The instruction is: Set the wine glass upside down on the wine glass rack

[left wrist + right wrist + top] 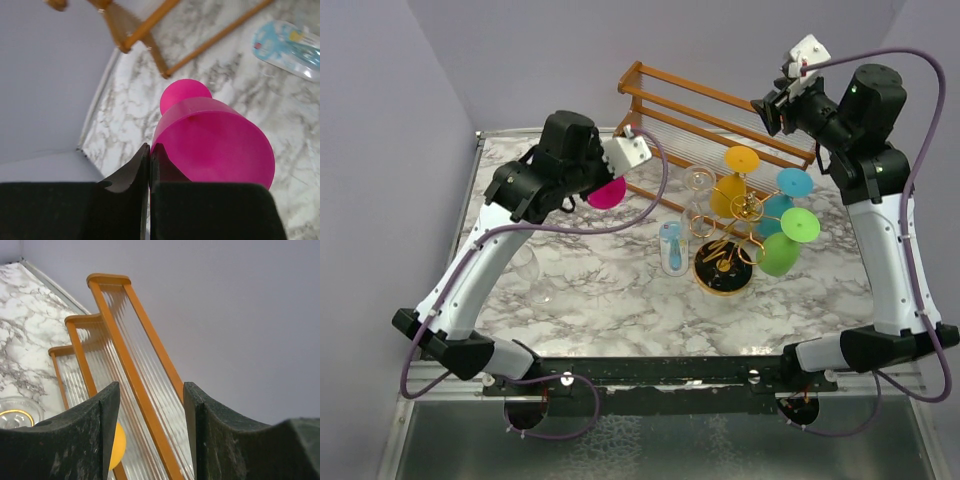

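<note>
Where the top camera looks down on the marble counter, the left jaws sit at back left, right against a pink wine glass that lies tilted, not upright. The wine glass rack, gold wire on a round black base, stands right of centre, well apart from the pink glass. Hanging on its arms are a yellow glass, a teal glass and a green glass, all foot up. A clear glass is on the rack's left side. A blue-carded plastic pack lies on the counter just left of the rack base. A wooden slatted rack runs along the back wall. The right jaws are raised above its right end, clear of everything.

Left wrist view: the left jaws are closed to a hairline seam. The rim edge of the pink wine glass runs into that seam and looks pinched there. Its bowl is close to the lens and its round foot points away. Marble and the legs of the wooden slatted rack lie beyond.

Right wrist view: the right jaws stand well apart with nothing between them. The slats of the wooden rack and the wall show through the gap. A bit of the yellow glass peeks out beside the left finger.
</note>
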You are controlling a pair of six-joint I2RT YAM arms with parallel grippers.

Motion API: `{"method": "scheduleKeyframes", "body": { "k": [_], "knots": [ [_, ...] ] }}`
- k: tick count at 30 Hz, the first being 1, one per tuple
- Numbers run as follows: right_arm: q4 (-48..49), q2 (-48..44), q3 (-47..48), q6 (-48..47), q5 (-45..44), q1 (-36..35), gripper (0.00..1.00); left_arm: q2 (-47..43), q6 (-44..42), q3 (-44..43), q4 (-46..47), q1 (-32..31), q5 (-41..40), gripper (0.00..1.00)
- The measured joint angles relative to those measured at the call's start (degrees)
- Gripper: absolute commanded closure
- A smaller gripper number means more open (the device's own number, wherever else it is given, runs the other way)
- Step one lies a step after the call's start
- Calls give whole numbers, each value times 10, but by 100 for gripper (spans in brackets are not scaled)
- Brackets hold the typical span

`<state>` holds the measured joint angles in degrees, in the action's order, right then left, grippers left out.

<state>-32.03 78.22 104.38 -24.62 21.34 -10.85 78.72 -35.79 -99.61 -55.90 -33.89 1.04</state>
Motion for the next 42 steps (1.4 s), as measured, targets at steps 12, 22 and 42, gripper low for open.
{"method": "scheduleKeyframes", "body": {
  "k": [12,22,42],
  "knots": [
    [47,120,61,178,89,0,50,94,94,-200,119,0,-157,100],
    [146,145,20,368,250,-3,50,88,197,-232,196,0,-65,100],
    [258,143,-70,553,278,-7,64,90,282,-236,212,0,69,100]
  ]
}}
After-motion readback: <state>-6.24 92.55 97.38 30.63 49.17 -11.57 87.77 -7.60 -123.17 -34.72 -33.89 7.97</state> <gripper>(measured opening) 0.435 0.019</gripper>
